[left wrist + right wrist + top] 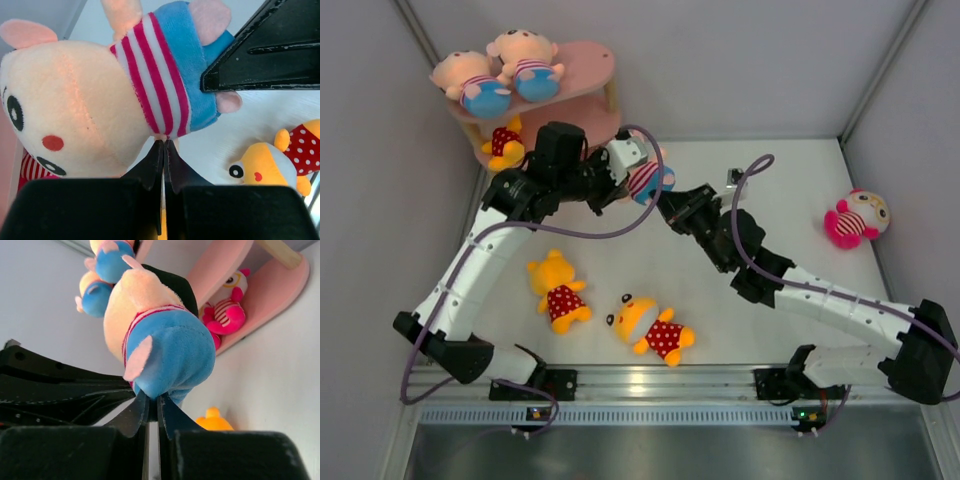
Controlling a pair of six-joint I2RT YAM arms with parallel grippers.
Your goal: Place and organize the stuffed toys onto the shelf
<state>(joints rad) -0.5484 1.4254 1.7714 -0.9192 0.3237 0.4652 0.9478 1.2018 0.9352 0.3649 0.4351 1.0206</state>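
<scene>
A boy doll (648, 182) with a peach face, striped shirt and blue shorts hangs above the table, just right of the pink shelf (590, 60). Both grippers hold it. My left gripper (165, 143) is shut on the doll's arm. My right gripper (153, 399) is shut on the blue shorts (170, 350). Two more boy dolls (500, 75) lie on the shelf's top board. A yellow bear (505, 145) sits on the board below, and a pink doll (226, 315) shows on a shelf board in the right wrist view.
Two yellow bears (558, 290) (652, 327) lie on the table in front of the arms. A pink doll (857, 218) sits at the far right by the wall. Grey walls close the table on the left, back and right.
</scene>
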